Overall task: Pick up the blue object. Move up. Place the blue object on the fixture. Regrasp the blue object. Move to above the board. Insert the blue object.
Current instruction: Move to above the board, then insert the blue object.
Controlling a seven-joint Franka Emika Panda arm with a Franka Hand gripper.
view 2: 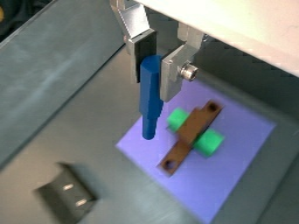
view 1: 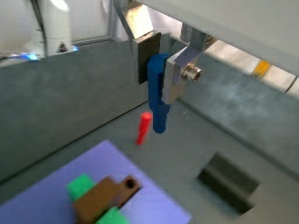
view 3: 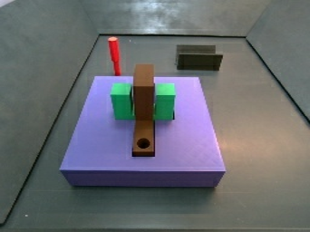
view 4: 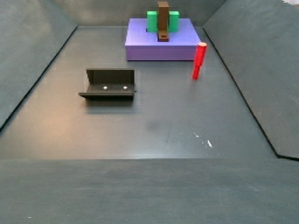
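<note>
My gripper (view 1: 160, 74) is shut on the blue object (view 1: 156, 96), a slim peg hanging end-down between the silver fingers, well above the floor. It shows in both wrist views (view 2: 149, 96); the gripper (view 2: 158, 66) and peg are out of both side views. The board (view 3: 144, 113), a brown plank with a round hole (view 3: 144, 144) near each end, lies across green blocks (view 3: 122, 100) on a purple platform (view 3: 145, 159). It also shows below the gripper in the wrist views (view 2: 193, 136) (view 1: 103, 199). The fixture (view 4: 108, 86) stands empty on the floor (view 3: 200, 58) (view 1: 228, 184) (view 2: 65, 197).
A red upright peg (view 3: 115, 55) stands on the floor beside the platform (view 4: 198, 61) (view 1: 142, 128). Grey walls enclose the floor on all sides. The platform (view 4: 146, 48) sits at one end of the enclosure, the fixture apart from it.
</note>
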